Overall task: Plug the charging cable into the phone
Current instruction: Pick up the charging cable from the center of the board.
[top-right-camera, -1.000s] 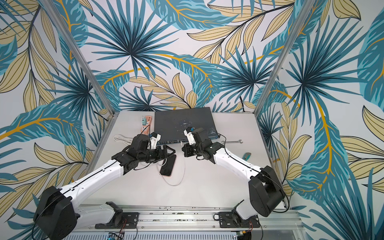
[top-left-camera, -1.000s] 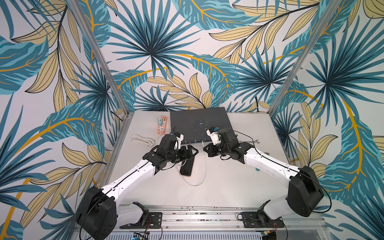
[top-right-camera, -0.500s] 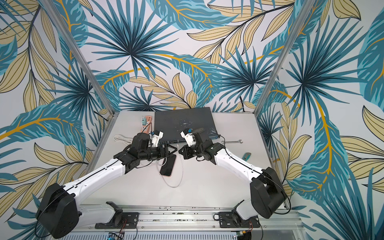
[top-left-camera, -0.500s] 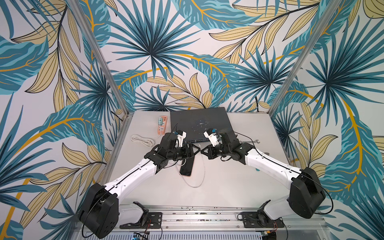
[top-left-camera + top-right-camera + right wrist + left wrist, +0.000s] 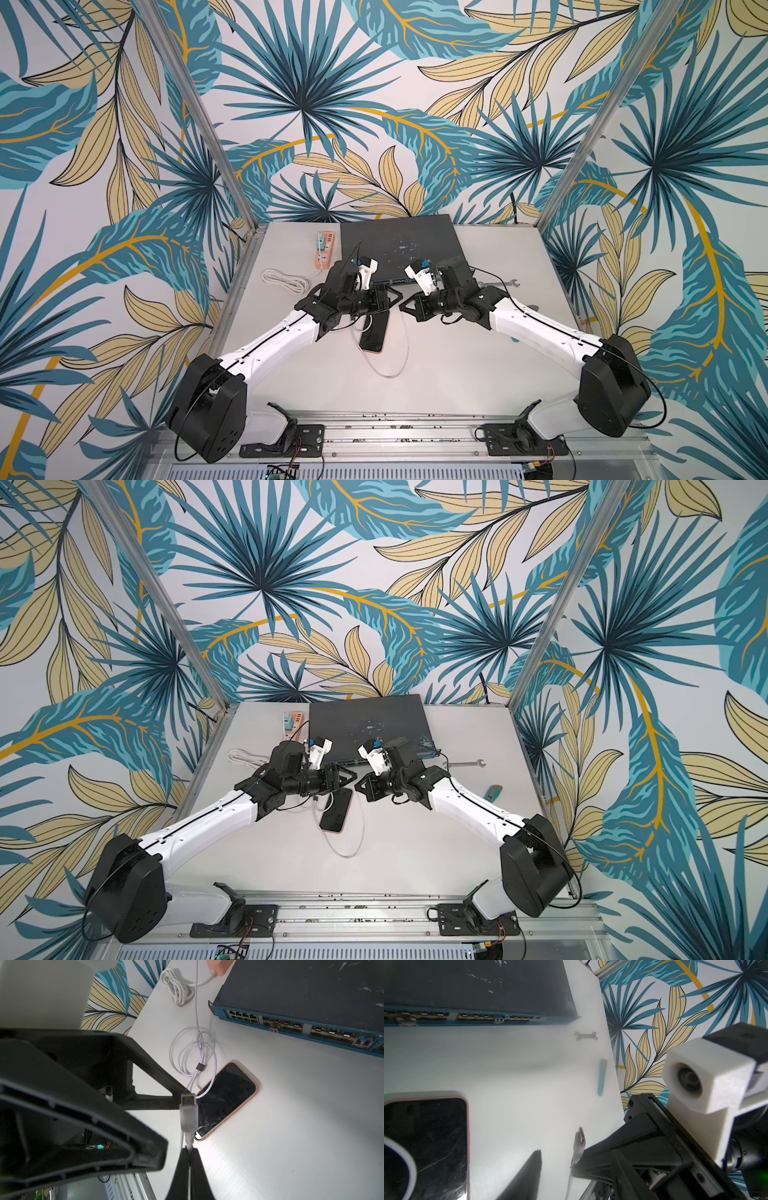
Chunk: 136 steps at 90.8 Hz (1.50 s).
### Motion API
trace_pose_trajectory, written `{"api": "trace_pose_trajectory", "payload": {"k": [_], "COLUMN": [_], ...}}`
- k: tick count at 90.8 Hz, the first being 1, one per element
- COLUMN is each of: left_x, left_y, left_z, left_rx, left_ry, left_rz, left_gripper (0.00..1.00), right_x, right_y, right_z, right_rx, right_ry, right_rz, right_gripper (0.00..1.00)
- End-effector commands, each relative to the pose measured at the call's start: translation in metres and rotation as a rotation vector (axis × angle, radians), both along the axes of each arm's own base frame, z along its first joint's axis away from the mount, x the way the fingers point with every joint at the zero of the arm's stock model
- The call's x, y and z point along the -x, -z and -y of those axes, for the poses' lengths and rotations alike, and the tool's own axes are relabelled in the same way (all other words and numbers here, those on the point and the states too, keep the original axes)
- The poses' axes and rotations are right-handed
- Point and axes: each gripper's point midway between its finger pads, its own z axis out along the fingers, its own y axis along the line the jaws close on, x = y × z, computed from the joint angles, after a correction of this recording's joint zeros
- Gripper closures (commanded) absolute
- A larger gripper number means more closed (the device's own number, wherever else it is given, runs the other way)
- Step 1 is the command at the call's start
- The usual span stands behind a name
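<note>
White, silvery-tipped charging cable (image 5: 188, 1118) is being clamped in right gripper (image 5: 188, 1152) jaws; left gripper (image 5: 175, 1128) jaws are closing.

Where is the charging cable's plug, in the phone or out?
Out. The right hand pinches the charging cable behind its plug, in the air, apart from the phone.

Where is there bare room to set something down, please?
Bare: the near strip between charging cable and front rail; the patch right of the network switch, behind the wrench. Crowded: the centre around the phone, where left hand and right hand meet; the corner with power strip and bundled cord.
</note>
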Motion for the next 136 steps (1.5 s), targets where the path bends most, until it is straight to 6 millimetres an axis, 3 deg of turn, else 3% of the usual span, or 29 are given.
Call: {"api": "trace_pose_trajectory", "payload": {"k": [1, 28, 58, 68, 100, 107, 125, 136], "left_x": [-0.006, -0.007, -0.002, -0.002, -0.003, -0.005, -0.009, -0.010], "left_y": [-0.017, -0.013, 0.003, 0.005, 0.012, 0.013, 0.006, 0.003], "left_z": [0.007, 0.007, 0.004, 0.006, 0.004, 0.000, 0.001, 0.003], "left_rx": [0.021, 0.003, -0.019, -0.015, -0.031, -0.033, 0.031, 0.064], "left_ry": [0.021, 0.027, 0.030, 0.034, 0.028, 0.011, -0.022, -0.031], "left_rz": [0.052, 0.040, 0.011, 0.003, -0.028, -0.037, -0.046, -0.050], "left_gripper": [0.47, 0.62, 0.67, 0.74, 1.00, 1.00, 1.00, 1.00], "right_x": [0.012, 0.011, 0.009, 0.019, 0.016, 0.015, 0.011, 0.005], "right_y": [0.000, -0.002, -0.005, -0.006, -0.010, -0.009, -0.012, -0.013], "right_z": [-0.002, 0.000, 0.001, -0.007, -0.006, -0.005, -0.005, -0.007], "right_rx": [0.008, 0.024, 0.023, 0.022, 0.054, 0.058, 0.049, 0.048], "right_ry": [-0.040, -0.025, -0.014, -0.042, -0.033, -0.027, -0.007, 0.001], "right_rz": [-0.006, 0.007, 0.011, 0.015, 0.053, 0.054, 0.072, 0.085], "right_gripper": [1.00, 1.00, 1.00, 1.00, 1.00, 1.00, 0.67, 0.63]}}
